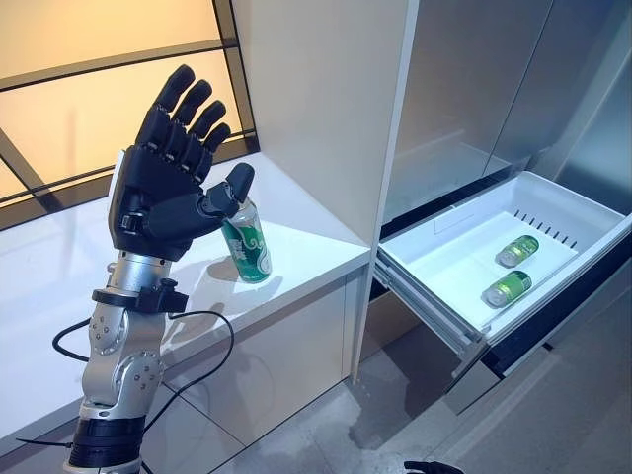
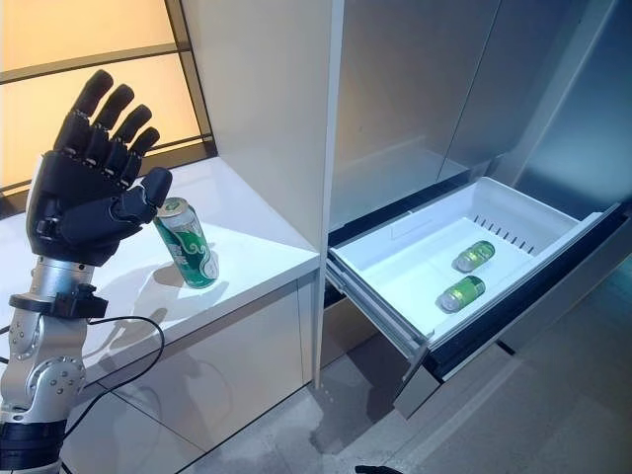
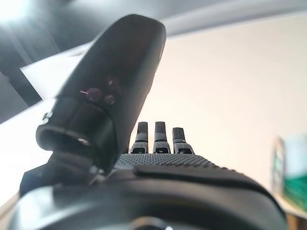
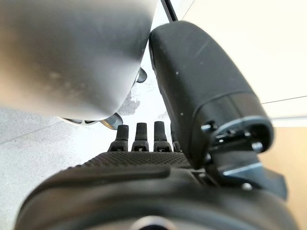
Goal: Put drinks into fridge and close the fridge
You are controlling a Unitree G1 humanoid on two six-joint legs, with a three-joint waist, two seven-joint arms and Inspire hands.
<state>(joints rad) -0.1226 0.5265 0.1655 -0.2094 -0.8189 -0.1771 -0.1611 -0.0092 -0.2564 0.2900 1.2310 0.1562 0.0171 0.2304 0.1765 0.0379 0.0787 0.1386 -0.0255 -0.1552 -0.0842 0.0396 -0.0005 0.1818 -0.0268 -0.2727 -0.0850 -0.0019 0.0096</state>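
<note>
Two green drink cans [image 1: 515, 251] lie in the open white fridge drawer [image 1: 444, 212]; the left hand [image 1: 163, 188], fingers spread, nears a third green can [image 1: 247, 243] on the white counter [image 1: 296, 252].

The can [image 1: 247, 242] is glossy green metal, the table [image 1: 296, 247] smooth glossy white, the drawer [image 1: 464, 247] smooth white plastic.

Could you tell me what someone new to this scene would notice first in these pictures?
The raised left hand stands out first, fingers spread open, its thumb near the top of a green can standing slightly tilted on the white counter. To the right, the fridge drawer is pulled open with two more green cans lying on their sides inside.
</note>
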